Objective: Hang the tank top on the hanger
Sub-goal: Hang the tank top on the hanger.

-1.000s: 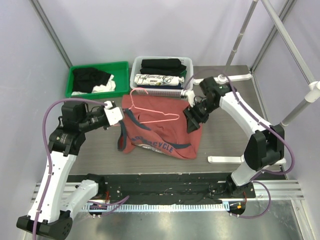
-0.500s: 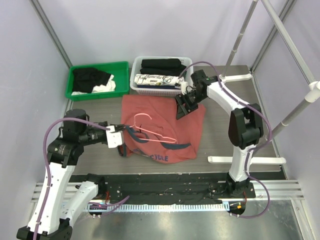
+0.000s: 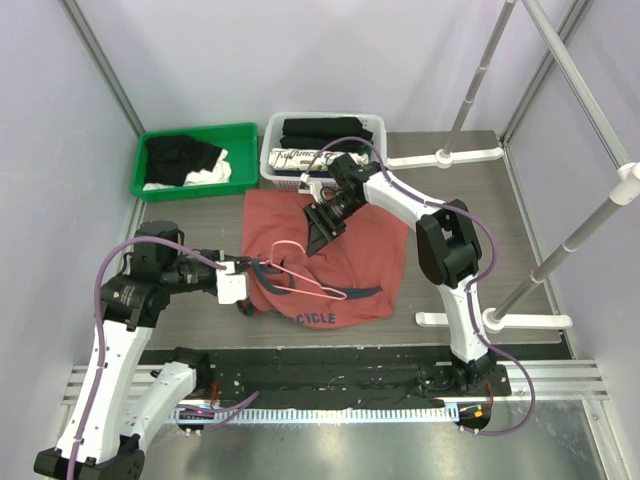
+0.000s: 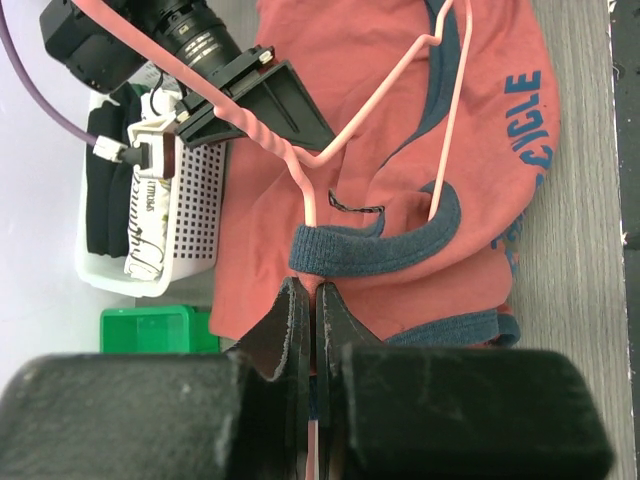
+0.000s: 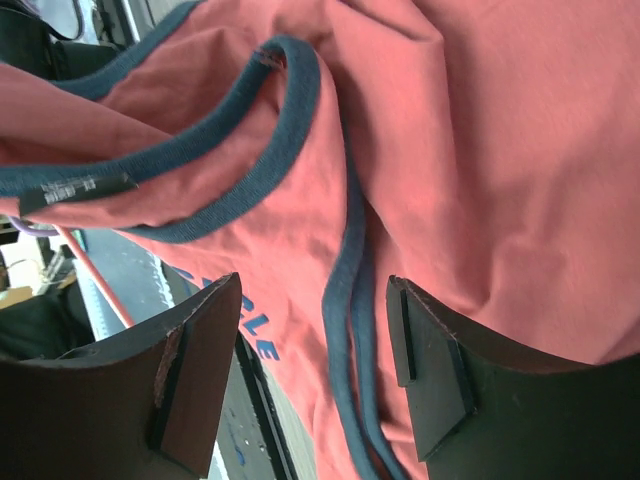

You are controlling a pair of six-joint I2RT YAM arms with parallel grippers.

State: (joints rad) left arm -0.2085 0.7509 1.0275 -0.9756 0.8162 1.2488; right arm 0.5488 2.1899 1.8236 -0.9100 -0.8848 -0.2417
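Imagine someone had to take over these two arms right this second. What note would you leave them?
Left gripper: shut on the pink hanger.
Right gripper: open, just above the tank top, gripping nothing.
Tank top: crumpled on the table, next to the white basket.
Done: the hanger is held up over the shirt, and its wire seems to pass under a navy trim band.
Left: get both hanger shoulders inside the shirt so it hangs properly.
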